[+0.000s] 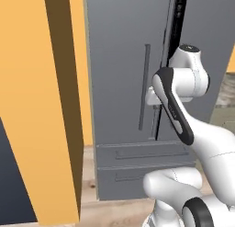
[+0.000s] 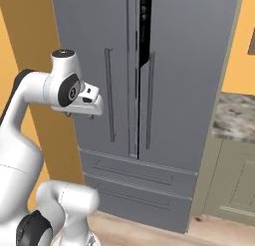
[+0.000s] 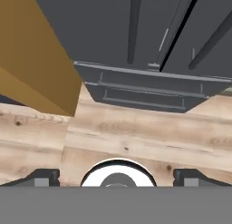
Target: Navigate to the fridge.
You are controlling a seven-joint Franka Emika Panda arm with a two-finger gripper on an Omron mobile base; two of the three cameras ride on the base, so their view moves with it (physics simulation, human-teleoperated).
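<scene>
One orange panel (image 1: 41, 106) left of fridge (image 2: 174, 90); counter (image 2: 236, 115) right.

A home kitchen here: centre frame stands a tall grey metallic French-door fridge (image 2: 149, 90) with two wide drawers below, a speckled stone countertop (image 2: 236, 115) over olive-beige cabinets (image 2: 234, 183) at right, orange walls (image 2: 239, 51), and light wood plank flooring (image 3: 136, 137) underfoot.

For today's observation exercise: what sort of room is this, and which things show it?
Most likely a kitchen: a tall grey metallic French-door fridge with two drawers, a marbled stone counter over an olive-beige cabinet, and pale wood plank flooring.
</scene>
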